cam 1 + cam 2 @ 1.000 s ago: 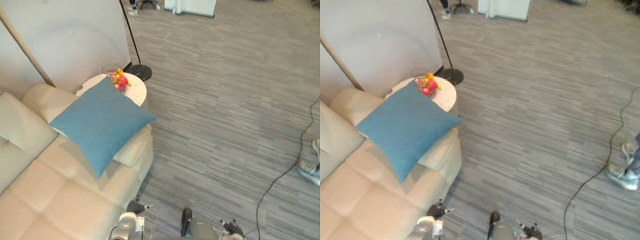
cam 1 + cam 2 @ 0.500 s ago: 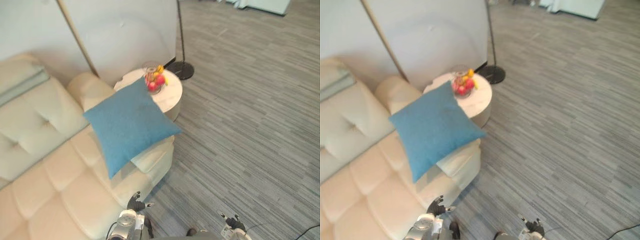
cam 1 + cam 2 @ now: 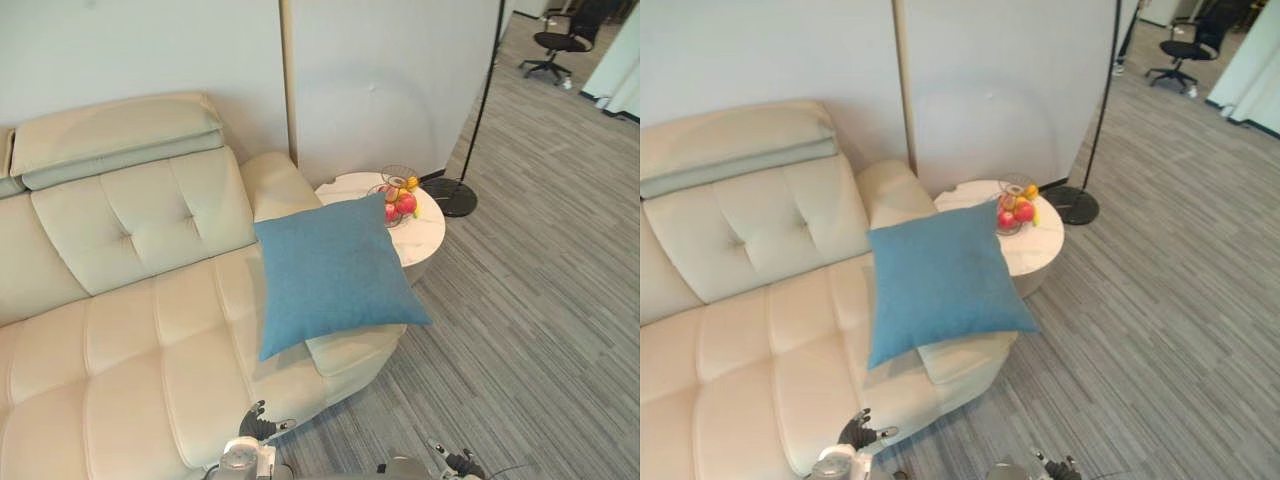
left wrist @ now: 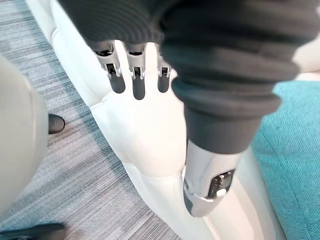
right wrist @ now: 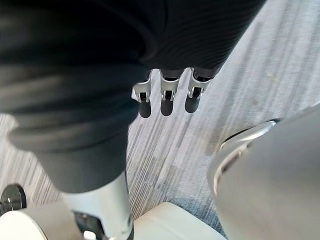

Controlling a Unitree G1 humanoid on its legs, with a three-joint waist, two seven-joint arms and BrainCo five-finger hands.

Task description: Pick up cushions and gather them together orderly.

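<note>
A blue square cushion (image 3: 330,270) lies tilted at the right end of the cream leather sofa (image 3: 140,330), over its armrest and seat corner. My left hand (image 3: 256,426) hangs low in front of the sofa's front edge, open and holding nothing. In the left wrist view its fingers (image 4: 137,75) point straight down along the sofa's side, with the cushion (image 4: 295,150) beyond. My right hand (image 3: 456,462) hangs low over the carpet, well short of the cushion. Its fingers (image 5: 167,97) are straight and hold nothing.
A round white side table (image 3: 425,235) stands just right of the sofa arm, touching the cushion's far corner, with a wire bowl of fruit (image 3: 396,202) on it. A floor lamp base (image 3: 455,196) sits behind it. An office chair (image 3: 560,40) is far right. Grey carpet (image 3: 540,330) spreads right.
The camera has swung left, so the sofa back and wall have come into view. The cushion keeps its place on the sofa. Both hands stay low and open.
</note>
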